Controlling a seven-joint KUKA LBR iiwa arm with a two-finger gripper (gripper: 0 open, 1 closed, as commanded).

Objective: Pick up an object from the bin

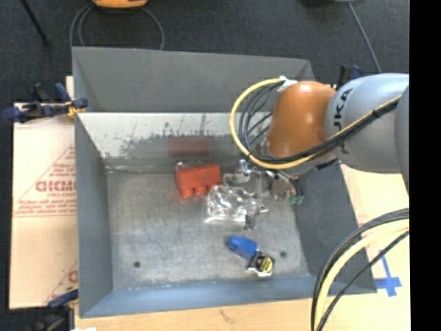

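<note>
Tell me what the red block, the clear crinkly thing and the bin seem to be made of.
The red block: probably moulded plastic, matt, even colour. The clear crinkly thing: likely thin plastic film, glossy, white glints on creases. The bin: seemingly sheet metal, dull grey, dark speckled scuffs on its back wall.

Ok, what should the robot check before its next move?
1. Gripper inside the bin: ok.
2. Something under it: ok, the clear crinkly plastic piece.
3. Plastic piece already held: cannot tell.
4. Red block clear of the plastic: cannot tell, it lies close beside it.
5. Blue piece and small yellow-black thing out of the way: ok, they lie apart, nearer the front wall.
</note>
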